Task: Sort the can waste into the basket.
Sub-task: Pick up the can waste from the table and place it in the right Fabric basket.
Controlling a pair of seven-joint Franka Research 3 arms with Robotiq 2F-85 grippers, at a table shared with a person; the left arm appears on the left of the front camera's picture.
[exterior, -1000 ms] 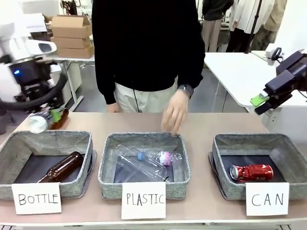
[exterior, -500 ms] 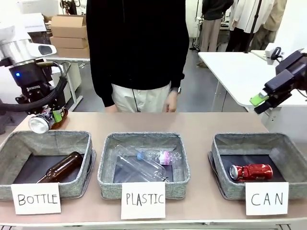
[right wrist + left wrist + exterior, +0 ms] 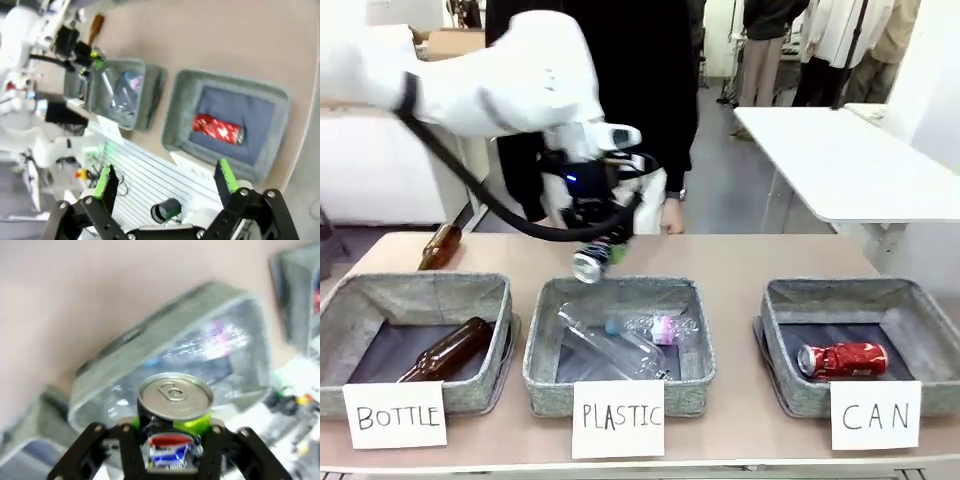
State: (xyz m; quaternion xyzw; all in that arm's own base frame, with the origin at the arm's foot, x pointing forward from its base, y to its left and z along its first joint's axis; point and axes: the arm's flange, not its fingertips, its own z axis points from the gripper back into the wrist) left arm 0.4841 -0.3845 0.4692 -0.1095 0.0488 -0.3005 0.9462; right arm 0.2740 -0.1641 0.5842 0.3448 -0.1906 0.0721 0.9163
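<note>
Grip: blue can (image 3: 174,395) was clamped by left gripper (image 3: 598,245); right gripper (image 3: 165,176) was spread, empty | release was best withheld until CAN basket (image 3: 840,288), 3 o'clock.

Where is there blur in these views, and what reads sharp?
Front view: left arm blurred, the CAN sign sharp. Left wrist view: blue can fairly crisp, the plastic basket behind it smeared. Right wrist view: soft overall, red can recognisable.

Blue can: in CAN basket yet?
Out: left gripper holds the blue can over the PLASTIC basket's far rim, not the CAN basket.
</note>
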